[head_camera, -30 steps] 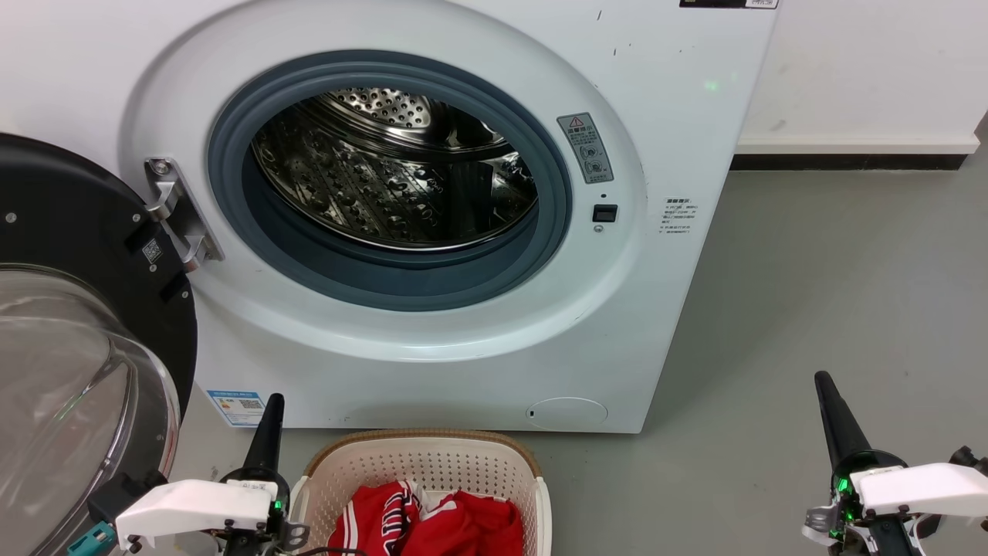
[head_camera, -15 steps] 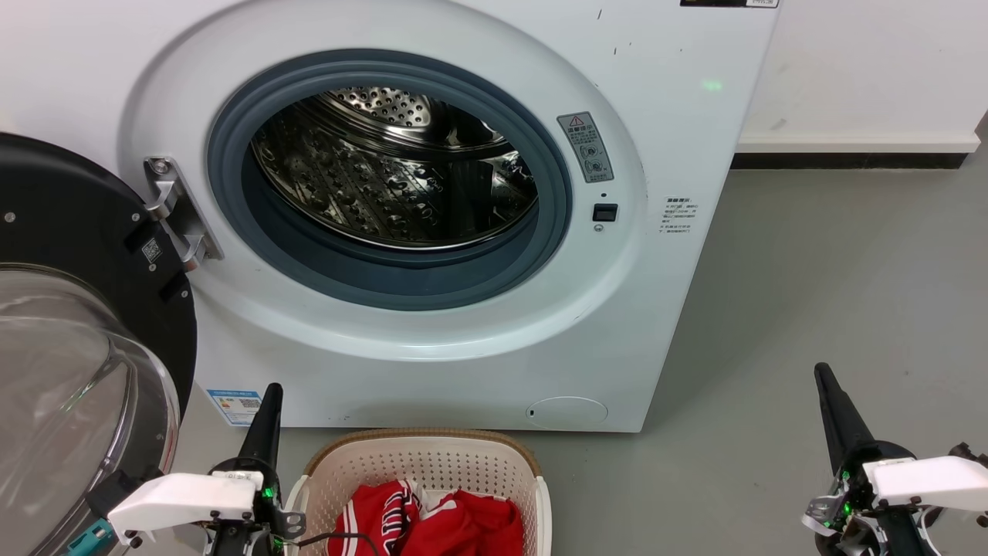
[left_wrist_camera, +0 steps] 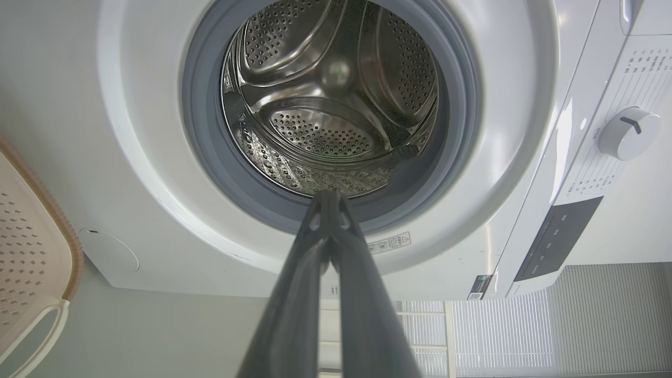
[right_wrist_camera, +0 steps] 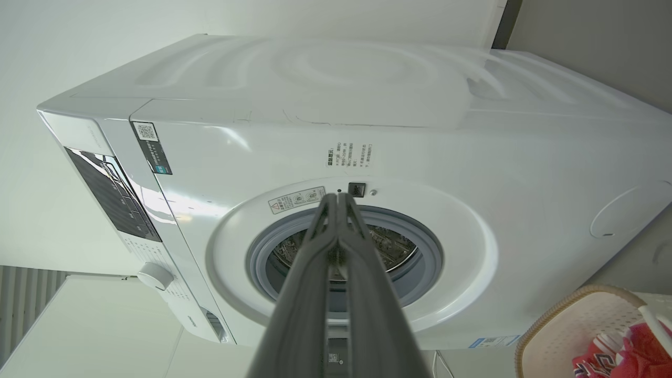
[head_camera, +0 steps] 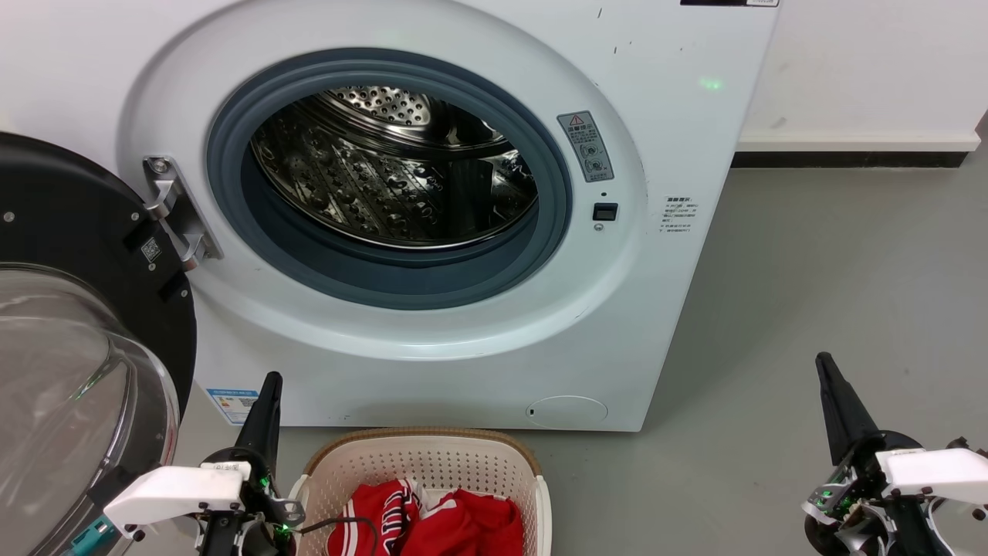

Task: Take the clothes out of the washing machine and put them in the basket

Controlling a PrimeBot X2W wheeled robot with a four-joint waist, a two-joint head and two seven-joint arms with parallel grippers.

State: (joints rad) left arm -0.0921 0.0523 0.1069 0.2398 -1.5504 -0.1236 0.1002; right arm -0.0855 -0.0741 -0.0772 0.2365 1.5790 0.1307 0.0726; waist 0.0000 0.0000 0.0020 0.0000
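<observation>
Judging from where I stand, the job looks as good as finished: nothing red is left to fetch, and the next move seems to call for little more than a last look into the machine before the arms draw off.

Nearest, the left hand (head_camera: pixel 272 380) hangs low just beside the basket's left side, its two dark fingers pressed together at the tips and gripping nothing. The right hand (head_camera: pixel 824 361) hovers well off to the other side over bare floor (head_camera: pixel 810 270), fingers likewise pinched together and empty; its wrist view shows the tips meeting with no gap.

Between them the basket (head_camera: pixel 421 437) sits on the floor just before the foot of the washing machine (head_camera: pixel 656 139). Both clothes (head_camera: pixel 432 517) lie bundled inside it, the lettered jersey (head_camera: pixel 378 510) on the left touching the plain red cloth (head_camera: pixel 471 525) on the right.

Farther back, the glass door (head_camera: pixel 69 371) is swung wide open on the left. Past the grey door ring (head_camera: pixel 386 289), the steel drum (head_camera: pixel 386 177) shows only bare perforated metal; the left wrist view, looking in from low down, finds no cloth either.
</observation>
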